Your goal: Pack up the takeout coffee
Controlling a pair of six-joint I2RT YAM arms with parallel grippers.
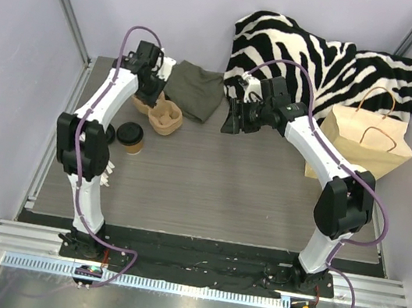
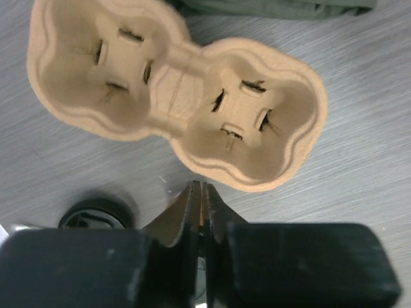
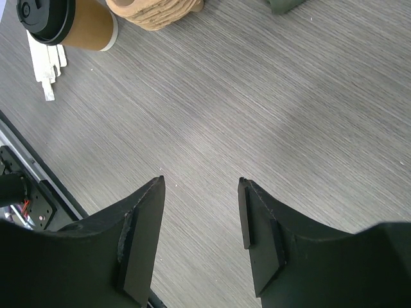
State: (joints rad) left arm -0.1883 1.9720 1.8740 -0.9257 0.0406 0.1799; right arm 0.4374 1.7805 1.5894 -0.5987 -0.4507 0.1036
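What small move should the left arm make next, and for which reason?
Probably open the left gripper a little, to make ready for a hold. Its fingers are nearly together above the table, clear of the empty two-cup carrier; they do not pinch its rim. If the carrier is then gripped, it can go toward the lidded coffee cup, which stands on the table, not yet in a well.

A two-cup pulp carrier (image 1: 169,121) lay on the grey table (image 1: 224,189) beside an olive cloth (image 1: 195,89); zebra-print fabric (image 1: 325,59) and a paper bag (image 1: 362,144) sat behind.
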